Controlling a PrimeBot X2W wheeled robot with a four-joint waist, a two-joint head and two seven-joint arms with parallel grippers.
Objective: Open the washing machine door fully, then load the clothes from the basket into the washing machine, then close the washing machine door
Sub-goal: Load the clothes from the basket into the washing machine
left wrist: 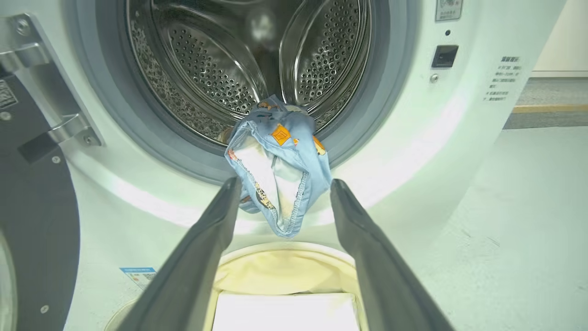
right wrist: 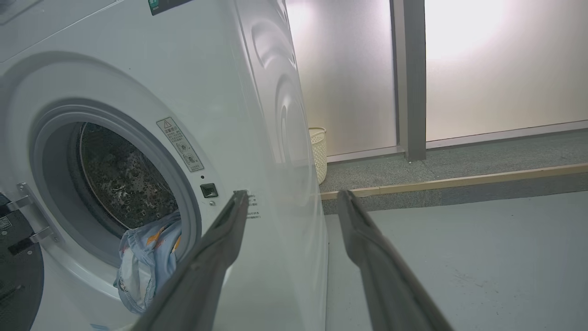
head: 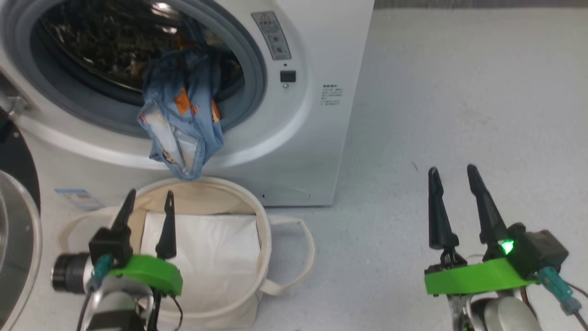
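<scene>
door: we see the washing machine door swung open at the left;
clothes: light blue garment draped over the washing machine opening, tail hanging above the basket (white sheet inside);
left gripper: spread wide, empty, over the basket;
right gripper: spread wide, empty, over the floor

Floor: pale grey, speckled. Standing on it:
- white washing machine, far left;
- round cream canvas basket, near left, just in front of the washer's base;
- small cream lattice bin, on the darker strip by the far wall, behind the washer.
</scene>
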